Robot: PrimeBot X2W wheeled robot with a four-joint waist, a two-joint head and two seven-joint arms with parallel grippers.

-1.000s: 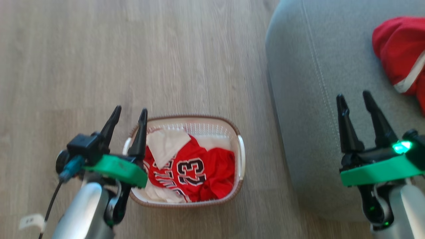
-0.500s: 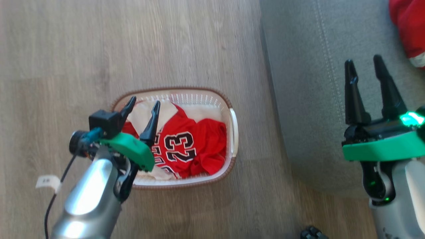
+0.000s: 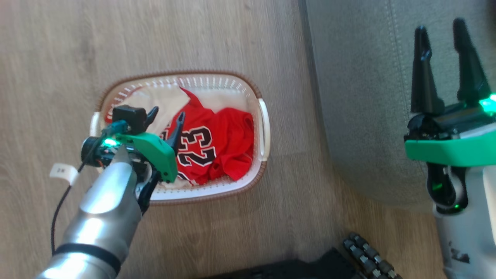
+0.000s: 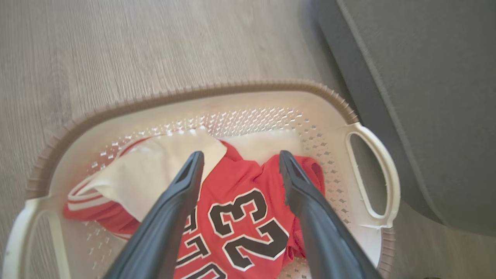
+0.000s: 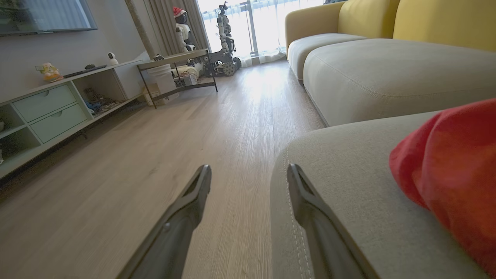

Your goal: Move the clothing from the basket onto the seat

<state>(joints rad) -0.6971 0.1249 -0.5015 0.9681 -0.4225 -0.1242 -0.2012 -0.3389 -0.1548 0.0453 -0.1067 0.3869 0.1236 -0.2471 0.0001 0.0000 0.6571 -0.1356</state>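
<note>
Left pincer (image 3: pixel 167 115), spread and empty, hangs over the jersey (image 3: pixel 217 143) in the basket (image 3: pixel 248 83), likely lined up to grab it; right pincer (image 3: pixel 440 25), also spread, hovers over the seat (image 3: pixel 364 97).

Covered and cropped
The left gripper (image 3: pixel 168 112) and its forearm hide the near-left corner of the basket (image 3: pixel 217 72) and part of the lettering on the jersey (image 3: pixel 228 128); whether its fingertips touch cloth is unclear. The seat (image 3: pixel 360 97) runs off the head view's top and right edges; a dark ribbed object (image 3: pixel 364 252) at that view's bottom edge is cropped, unidentifiable
</note>
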